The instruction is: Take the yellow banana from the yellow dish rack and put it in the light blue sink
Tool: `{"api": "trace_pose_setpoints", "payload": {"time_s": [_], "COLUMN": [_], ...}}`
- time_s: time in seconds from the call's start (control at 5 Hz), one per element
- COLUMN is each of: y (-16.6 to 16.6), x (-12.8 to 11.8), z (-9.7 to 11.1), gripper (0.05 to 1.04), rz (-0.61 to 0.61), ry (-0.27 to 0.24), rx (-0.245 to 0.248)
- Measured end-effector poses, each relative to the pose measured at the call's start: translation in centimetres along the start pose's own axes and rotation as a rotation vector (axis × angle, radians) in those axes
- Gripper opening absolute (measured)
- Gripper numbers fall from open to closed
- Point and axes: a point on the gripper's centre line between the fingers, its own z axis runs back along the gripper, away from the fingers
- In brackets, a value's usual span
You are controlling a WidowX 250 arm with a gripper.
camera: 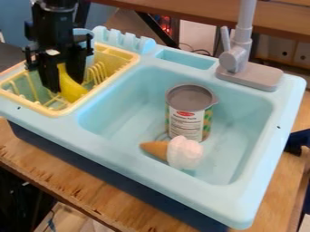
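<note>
At the upper left, the black gripper (66, 84) hangs down into the yellow dish rack (113, 53). Its fingers are shut on a yellow banana (73, 92), which stands at a tilt between them, its lower part low in the rack. In the light blue sink basin (121, 121), a can with a grey lid (187, 113) stands upright. A toy ice cream cone (183, 152) lies on its side in front of the can, its white top to the right and its orange-brown cone (156, 149) to the left.
A grey faucet (236, 59) rises from the sink's back right rim. Upright light blue slots (124, 41) stand behind the rack, and a shallow recess (185, 59) lies beside them. The sink rests on a wooden table (72, 186). A dark object (297, 141) is at the right edge.
</note>
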Motion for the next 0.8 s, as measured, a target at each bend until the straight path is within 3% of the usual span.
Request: {"api": "trace_pose_setpoints", "payload": {"time_s": [0.2,0.4,0.6,0.8], "y": [0.5,1.7,2.1,1.6], "x": [-0.2,-0.3,-1.7,-3.5], "z": [1.1,2.8,5.0,7.0], "gripper": [0.588,0.588,0.588,0.588], "rz": [-0.013,-0.044,-0.165,-0.381], "ry": [-0.003,-0.056,-0.194,-0.298], "rx": [-0.012,0.009,0.071,0.143]}}
